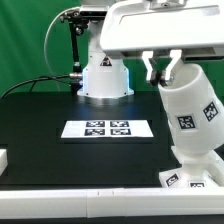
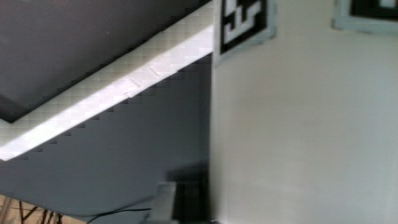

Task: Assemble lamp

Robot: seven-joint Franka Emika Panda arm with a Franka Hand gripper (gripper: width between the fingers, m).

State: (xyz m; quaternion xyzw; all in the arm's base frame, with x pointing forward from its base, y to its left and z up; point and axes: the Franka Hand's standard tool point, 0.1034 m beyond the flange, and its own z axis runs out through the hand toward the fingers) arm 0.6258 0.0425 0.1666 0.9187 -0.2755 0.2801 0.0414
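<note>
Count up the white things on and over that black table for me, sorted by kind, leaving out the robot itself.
Lamp parts: 2 (the shade, held tilted, and a tagged piece below it)
Marker board: 1
Small white block at the exterior view's left edge: 1
White rail along the table's near edge: 1
Total: 5

A marker board (image 1: 107, 128) with seemingly 4 tags lies on the black table (image 1: 50, 115).
</note>
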